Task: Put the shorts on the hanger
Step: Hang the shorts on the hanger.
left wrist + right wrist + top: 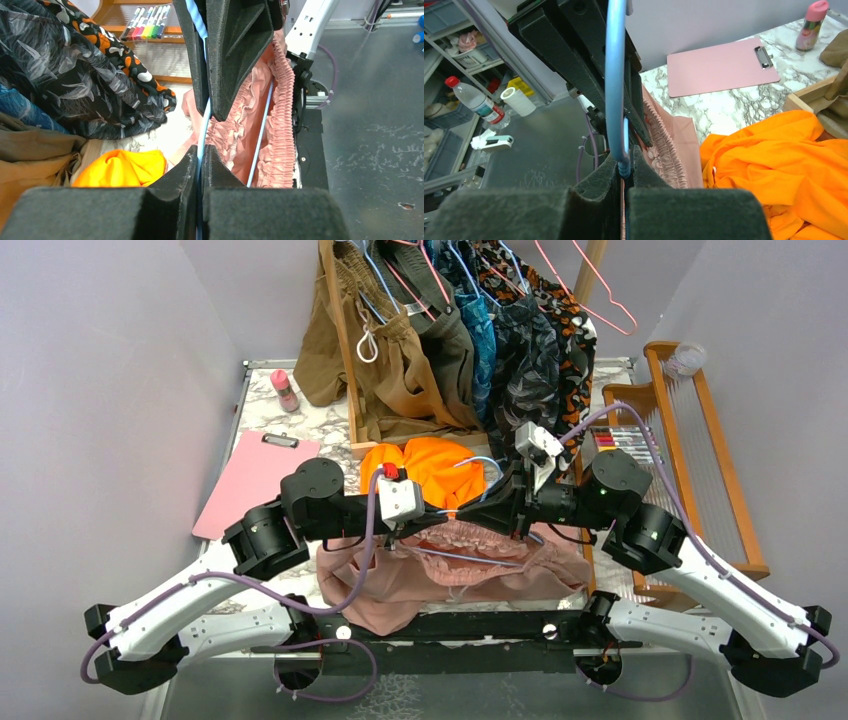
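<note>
The dusty pink shorts (450,575) lie crumpled on the table's near edge, with the gathered waistband (280,125) toward the arms. The light blue hanger (470,558) runs across them; one of its wires (261,135) lies in the waistband folds. Above the shorts my two grippers meet tip to tip. My left gripper (200,152) is shut on a blue hanger wire. Facing it, my right gripper (625,160) is shut on the hanger (614,75) at its twisted end. In the top view the left gripper (440,517) and right gripper (475,508) nearly touch.
Bright orange shorts (430,468) lie just behind the grippers. A wooden rack (345,350) holds brown and patterned clothes, with pink wire hangers (600,290) above. A pink clipboard (255,480) and pink bottle (285,390) sit at the left, a wooden frame (700,450) at the right.
</note>
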`<move>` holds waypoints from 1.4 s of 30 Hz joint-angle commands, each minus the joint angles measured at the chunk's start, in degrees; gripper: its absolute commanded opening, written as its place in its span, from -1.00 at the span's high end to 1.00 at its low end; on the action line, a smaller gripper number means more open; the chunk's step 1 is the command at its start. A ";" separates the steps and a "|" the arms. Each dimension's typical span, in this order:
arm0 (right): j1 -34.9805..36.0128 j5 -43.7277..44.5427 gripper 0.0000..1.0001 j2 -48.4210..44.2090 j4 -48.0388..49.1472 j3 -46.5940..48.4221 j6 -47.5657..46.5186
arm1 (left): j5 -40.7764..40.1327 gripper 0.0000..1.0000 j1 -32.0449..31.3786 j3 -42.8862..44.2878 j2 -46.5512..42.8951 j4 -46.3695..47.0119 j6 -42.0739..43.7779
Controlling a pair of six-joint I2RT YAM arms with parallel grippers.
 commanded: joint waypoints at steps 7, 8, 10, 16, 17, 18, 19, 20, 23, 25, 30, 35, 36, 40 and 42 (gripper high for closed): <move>-0.09 2.23 0.98 5.71 -13.18 27.78 -10.44 | -0.59 -0.70 -0.22 22.64 -3.15 2.43 -1.78; -0.08 1.51 0.99 7.33 -15.42 33.70 -11.25 | 0.55 -0.70 -0.17 26.38 -3.13 2.84 -1.86; -0.08 -0.44 0.99 9.81 -17.56 42.09 -11.74 | 2.40 -0.71 -0.24 32.02 -3.43 4.46 -2.11; -0.08 0.41 0.98 11.64 -22.57 45.12 -13.71 | 0.73 -0.75 -0.19 34.43 -6.93 6.25 -0.21; -0.08 1.06 0.99 11.32 -23.21 43.94 -14.28 | 0.14 -0.75 -0.23 33.87 -7.59 6.16 -0.01; -0.08 1.83 0.99 11.17 -23.86 42.99 -14.79 | -0.38 -0.75 -0.18 33.33 -8.22 6.15 0.32; -0.08 2.65 0.98 11.21 -24.89 43.02 -15.16 | -1.08 -0.75 -0.23 32.85 -8.71 6.11 0.65; -0.09 2.69 0.98 11.81 -25.71 44.42 -15.37 | -1.80 -0.75 -0.17 32.50 -9.03 6.01 1.06; -0.08 -5.45 0.99 15.74 -25.19 58.47 -13.34 | -3.87 -0.75 -0.23 32.64 -9.08 5.69 2.67; -0.08 -12.02 0.99 17.49 -21.08 64.86 -10.44 | -4.89 -0.75 -0.21 32.75 -8.66 5.33 3.21; -0.12 -10.74 0.98 16.89 -20.41 62.34 -10.67 | -7.14 -0.75 -0.19 29.36 -9.89 4.14 3.72; -0.08 -3.78 0.98 13.39 -23.72 46.28 -13.93 | -9.33 -0.75 -0.18 26.67 -12.16 4.10 3.96; -0.08 -2.35 0.98 13.01 -24.58 43.84 -14.37 | -9.71 -0.75 -0.16 26.65 -12.33 3.87 3.96; -0.08 0.31 0.99 11.49 -25.54 36.58 -14.91 | -10.78 -0.75 -0.22 25.70 -12.38 2.39 4.05; -0.08 -0.02 0.99 10.51 -24.79 34.87 -14.66 | -11.38 -0.75 -0.21 23.84 -12.45 1.67 4.13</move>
